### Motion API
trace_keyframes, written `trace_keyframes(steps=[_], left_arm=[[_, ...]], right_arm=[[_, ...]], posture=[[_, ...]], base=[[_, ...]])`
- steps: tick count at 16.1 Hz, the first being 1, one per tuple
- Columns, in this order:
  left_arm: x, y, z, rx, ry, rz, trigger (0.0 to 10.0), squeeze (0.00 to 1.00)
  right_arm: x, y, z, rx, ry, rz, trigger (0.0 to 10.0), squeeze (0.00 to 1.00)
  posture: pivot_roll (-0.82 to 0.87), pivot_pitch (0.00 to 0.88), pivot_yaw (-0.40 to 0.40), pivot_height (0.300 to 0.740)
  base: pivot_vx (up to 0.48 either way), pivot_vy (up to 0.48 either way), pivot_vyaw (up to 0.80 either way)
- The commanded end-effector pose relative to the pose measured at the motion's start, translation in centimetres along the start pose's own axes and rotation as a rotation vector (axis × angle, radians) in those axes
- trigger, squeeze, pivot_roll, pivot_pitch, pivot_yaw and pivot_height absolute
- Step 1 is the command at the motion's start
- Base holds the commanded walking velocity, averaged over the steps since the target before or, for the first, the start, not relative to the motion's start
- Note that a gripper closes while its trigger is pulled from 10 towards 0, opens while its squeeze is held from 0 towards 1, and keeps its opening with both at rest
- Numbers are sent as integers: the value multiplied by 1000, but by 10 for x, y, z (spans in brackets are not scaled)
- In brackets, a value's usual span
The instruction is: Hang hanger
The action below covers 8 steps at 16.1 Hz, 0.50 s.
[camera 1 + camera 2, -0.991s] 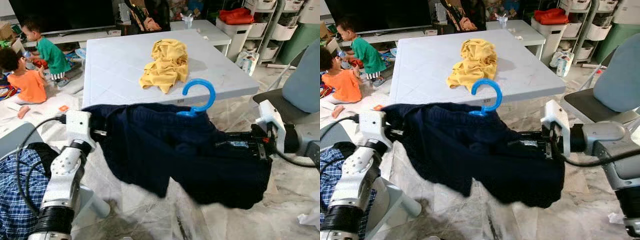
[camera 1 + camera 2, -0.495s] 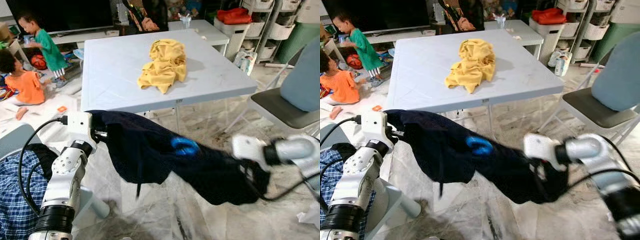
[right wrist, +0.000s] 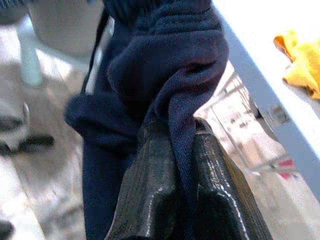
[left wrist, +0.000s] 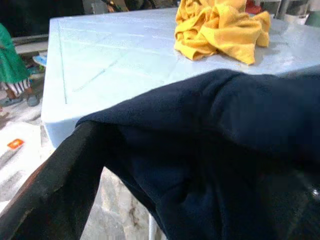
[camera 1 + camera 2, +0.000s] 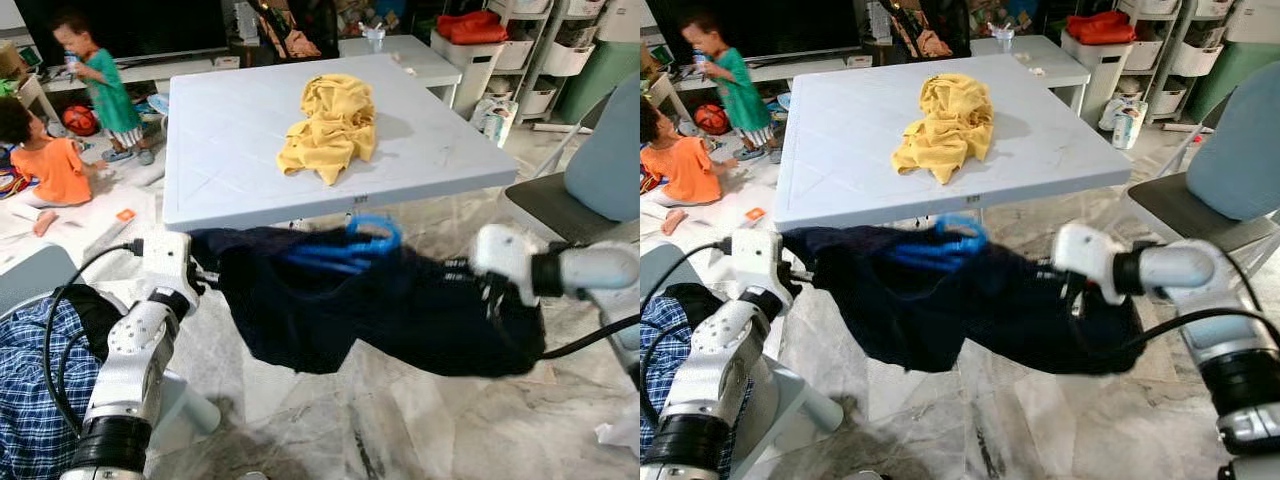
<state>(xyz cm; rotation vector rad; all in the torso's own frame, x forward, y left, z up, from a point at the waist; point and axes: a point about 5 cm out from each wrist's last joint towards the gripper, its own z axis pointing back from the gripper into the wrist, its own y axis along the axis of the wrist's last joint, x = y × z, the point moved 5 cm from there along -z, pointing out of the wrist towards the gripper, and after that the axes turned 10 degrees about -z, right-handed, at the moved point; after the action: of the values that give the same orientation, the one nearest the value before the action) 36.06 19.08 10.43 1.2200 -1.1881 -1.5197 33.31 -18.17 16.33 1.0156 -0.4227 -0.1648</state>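
Along the far right wall, white open shelving (image 5: 560, 45) holds pale plastic bins (image 5: 575, 58), and a bundle of red cloth (image 5: 476, 25) lies on top of a white lidded box.

A dark navy knitted garment (image 5: 400, 310) hangs stretched in the air between the two arms, just in front of the near edge of a square white plastic folding table (image 5: 230, 140). A blue plastic hanger (image 5: 352, 245), blurred, lies against the upper edge of the garment near its middle, its hook pointing toward the table edge. The left gripper (image 5: 205, 275) is at the garment's left end; the wrist view shows cloth draped over one black finger, and I cannot tell how its fingers are set. The right gripper (image 3: 172, 175) is at the garment's right end, its two ribbed black fingers (image 3: 150, 195) pressed together on a thick bunched fold of the knit.

A crumpled soft yellow cloth (image 5: 332, 125) lies on the tabletop, toward the far side. The floor is pale veined marble tile (image 5: 400, 430). A grey-blue chair (image 5: 600, 170) stands at the right. A blue checked cloth (image 5: 30, 400) lies at the lower left. Two children (image 5: 70, 110) are on the floor at the far left among toys, before a large dark screen (image 5: 130, 25).
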Motion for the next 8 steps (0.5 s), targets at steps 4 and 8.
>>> trace_keyframes(steps=[4,8], left_arm=[[-3,-5,1,-25,-1,12,10000,0],[-1,-7,-1,-39,-11,32,10000,0]], right_arm=[[6,48,33,156,68,-20,10000,0],[-23,58,53,137,274,-46,10000,0]], posture=[[-112,0,30,740],[-121,0,35,740]], base=[[0,0,0],[0,0,0]])
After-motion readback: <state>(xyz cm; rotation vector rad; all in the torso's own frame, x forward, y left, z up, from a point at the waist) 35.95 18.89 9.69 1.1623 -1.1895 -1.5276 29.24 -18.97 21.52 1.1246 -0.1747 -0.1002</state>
